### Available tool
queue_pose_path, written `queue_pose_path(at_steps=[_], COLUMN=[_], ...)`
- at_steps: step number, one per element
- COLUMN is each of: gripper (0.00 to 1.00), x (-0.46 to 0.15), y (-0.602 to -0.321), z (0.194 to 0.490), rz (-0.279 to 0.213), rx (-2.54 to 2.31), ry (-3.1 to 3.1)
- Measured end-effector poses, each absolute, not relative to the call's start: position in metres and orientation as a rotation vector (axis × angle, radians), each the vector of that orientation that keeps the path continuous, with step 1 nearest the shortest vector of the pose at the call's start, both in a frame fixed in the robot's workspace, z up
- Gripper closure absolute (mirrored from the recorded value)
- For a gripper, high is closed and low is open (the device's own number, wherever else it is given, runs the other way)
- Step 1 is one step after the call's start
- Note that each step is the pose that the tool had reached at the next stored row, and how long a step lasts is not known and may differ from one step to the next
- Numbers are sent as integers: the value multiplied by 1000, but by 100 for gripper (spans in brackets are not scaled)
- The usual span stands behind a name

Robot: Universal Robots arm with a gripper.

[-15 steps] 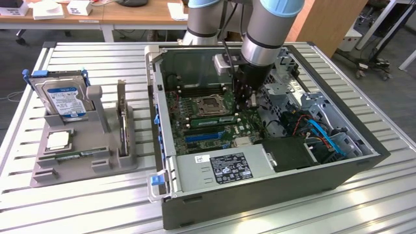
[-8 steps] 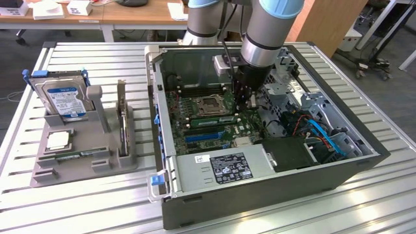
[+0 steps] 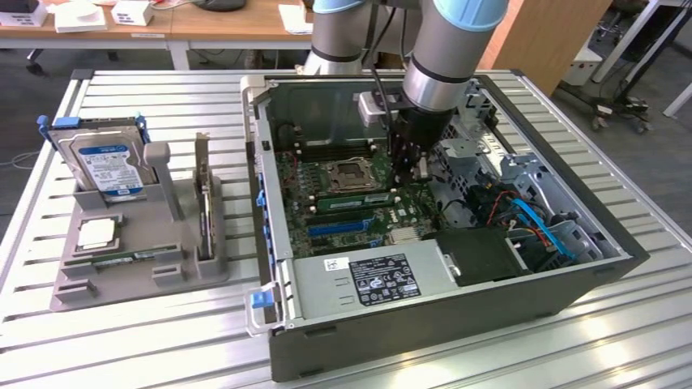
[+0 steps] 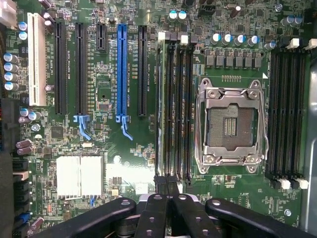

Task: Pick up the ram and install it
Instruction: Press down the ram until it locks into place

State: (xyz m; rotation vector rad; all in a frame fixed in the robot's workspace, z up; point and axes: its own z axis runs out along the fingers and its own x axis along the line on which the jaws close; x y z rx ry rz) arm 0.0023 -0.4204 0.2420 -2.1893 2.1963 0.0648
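Observation:
The ram (image 3: pixel 357 199) is a thin green stick standing on edge in a memory slot beside the CPU socket (image 3: pixel 352 172), inside the open computer case. In the wrist view the ram (image 4: pixel 159 109) is edge-on in the outermost slot of that bank, running away from the fingers. My gripper (image 3: pixel 406 180) reaches down into the case at the ram's end nearest the exterior view's right. Its two dark fingers (image 4: pixel 161 191) are pressed together with no gap, so the gripper (image 4: pixel 167 184) is shut. One fingertip covers the near end of the ram. I cannot tell whether it touches.
A grey holder (image 3: pixel 76 288) stands at the exterior view's left with the blue-labelled hard drive (image 3: pixel 108 166) and a dark expansion card (image 3: pixel 202 203) upright in it. The case walls (image 3: pixel 433 312), the power supply (image 3: pixel 373 279), blue cables (image 3: pixel 540 223) and drive cages surround the motherboard.

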Motion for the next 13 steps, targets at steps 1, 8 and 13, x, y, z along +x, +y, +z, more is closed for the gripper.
queue_pose_path(at_steps=[1,8,13], gripper=[91,91,91], x=[2,2,2], y=[-420,-420,-420], z=[242,236,235], rz=[65,65,65], rx=[-2189,-2189,-2190], ry=[2196,2196,2196])
